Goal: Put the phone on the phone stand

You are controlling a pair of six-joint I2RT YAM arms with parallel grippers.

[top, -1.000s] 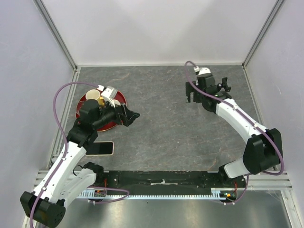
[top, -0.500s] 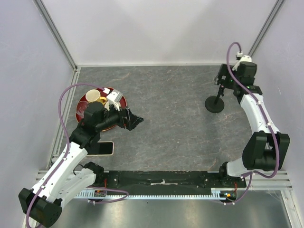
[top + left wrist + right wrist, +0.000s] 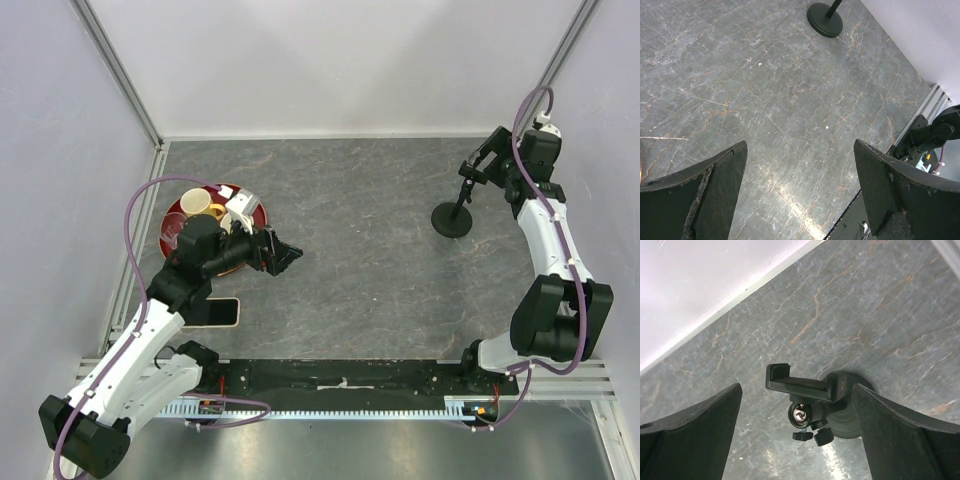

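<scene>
The phone (image 3: 221, 312) lies flat on the table at the near left, screen up, partly covered by my left arm. The phone stand (image 3: 453, 219) stands at the far right, a black disc base with a thin stem and a clamp cradle on top. My left gripper (image 3: 283, 255) hovers open over bare table right of the phone; in the left wrist view its jaws (image 3: 800, 145) hold nothing and the stand's base (image 3: 825, 21) shows far off. My right gripper (image 3: 487, 155) is open just above the cradle (image 3: 800, 384), which shows between its wide-apart fingers (image 3: 700, 435) without touching.
A red plate (image 3: 252, 206) with a yellow cup (image 3: 195, 202) and small items sits at the left behind my left gripper. White walls and aluminium posts enclose the table; the stand is close to the right wall. The arm bases' rail runs along the near edge.
My right arm swung from the table's middle to the far right and now hangs over the stand's cradle. The left gripper moved slightly right. The phone has not moved.
</scene>
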